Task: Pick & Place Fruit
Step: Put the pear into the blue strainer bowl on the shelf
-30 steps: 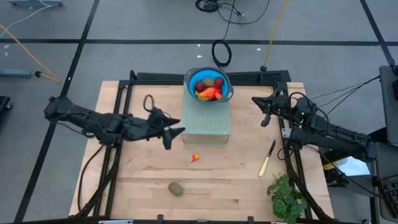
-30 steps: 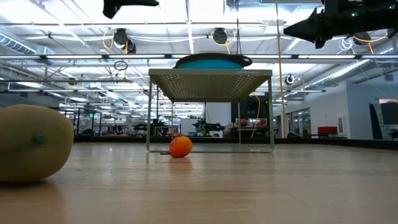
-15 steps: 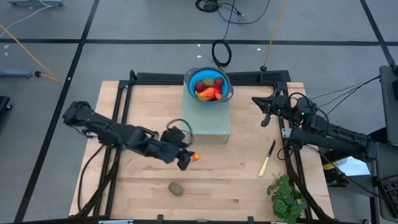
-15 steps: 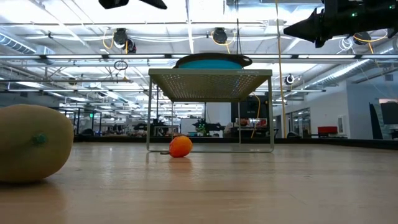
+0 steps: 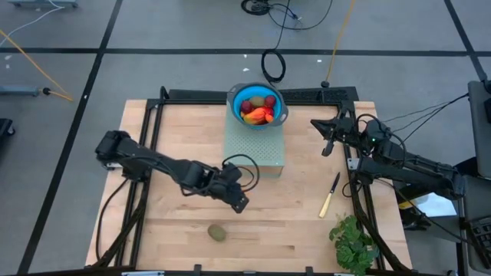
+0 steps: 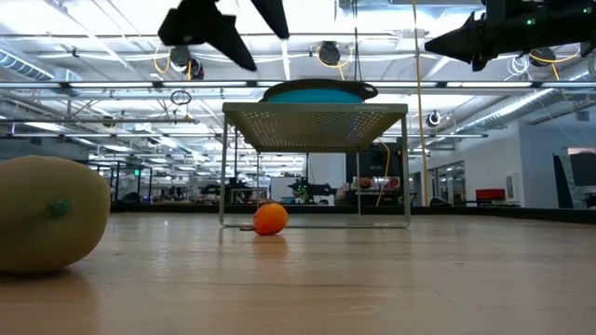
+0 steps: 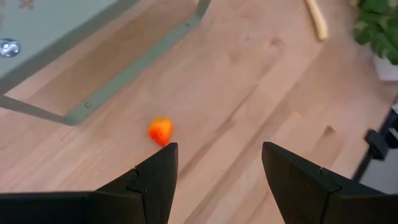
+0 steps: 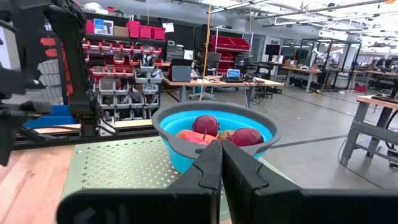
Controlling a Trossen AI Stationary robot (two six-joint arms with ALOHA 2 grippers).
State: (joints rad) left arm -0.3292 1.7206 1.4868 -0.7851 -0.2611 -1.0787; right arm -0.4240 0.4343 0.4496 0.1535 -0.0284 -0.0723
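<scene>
Orange-red fruit [image 7: 160, 130] just beyond open left claw [image 7: 214, 168]

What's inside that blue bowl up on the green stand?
The blue bowl holds toy fruit: two dark red round pieces, orange-red ones and a brownish-green one. Anything beneath that pile is covered.

Small fruit piece [image 7: 160, 130] showing orange-red against the pale wood desk [image 5: 291, 222]. Oval fruit [image 5: 218, 232] reading brownish-green. Bowl [image 5: 232, 108] showing bright blue inside with a grey rim, holding dark red [image 8: 206, 124] and orange pieces. Stand [image 5: 253, 149] showing pale grey-green, dotted with perforations. Knife [image 5: 329, 196] showing a yellow handle, dark blade. Leafy bunch [image 5: 353, 244] showing green.
</scene>
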